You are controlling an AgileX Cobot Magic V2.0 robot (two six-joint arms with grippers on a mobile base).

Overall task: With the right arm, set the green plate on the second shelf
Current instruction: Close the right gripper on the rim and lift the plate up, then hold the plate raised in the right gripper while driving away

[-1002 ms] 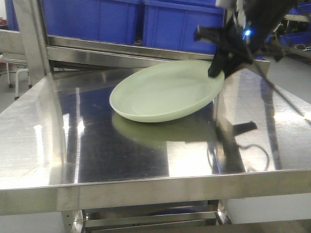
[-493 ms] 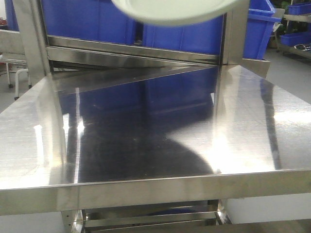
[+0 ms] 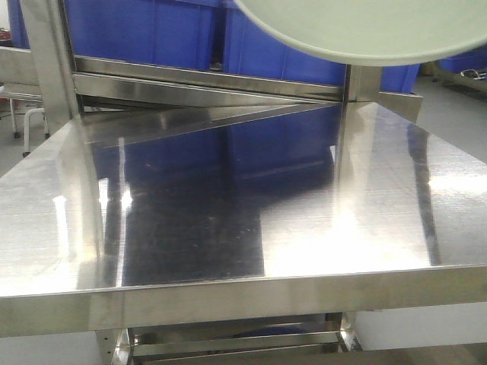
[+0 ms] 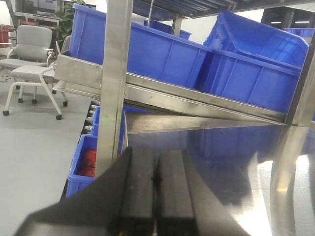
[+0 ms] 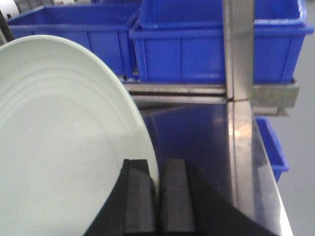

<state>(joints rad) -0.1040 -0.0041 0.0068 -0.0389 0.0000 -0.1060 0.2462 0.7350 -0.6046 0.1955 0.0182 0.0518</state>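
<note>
The pale mint-green plate [image 3: 373, 30] hangs in the air at the top right of the front view, above the steel table [image 3: 228, 213], with only its underside and lower rim showing. In the right wrist view the plate [image 5: 59, 137] fills the left half, and my right gripper [image 5: 156, 169] is shut on its rim, one finger on each side. The right arm itself is out of the front view. My left gripper [image 4: 156, 169] is shut and empty, above table height, short of the table's front edge, with a steel post [image 4: 115, 83] well ahead of it.
Blue plastic bins [image 3: 190, 34] stand on a steel shelf [image 3: 205, 80] behind the table. Upright steel posts [image 3: 46, 61] rise at the table's back corners. More blue bins and a grey chair [image 4: 29, 54] stand on the floor to the left.
The plate rose off the table with my right gripper, left most of the front view, and has now shifted right and slightly lower along the top edge.
</note>
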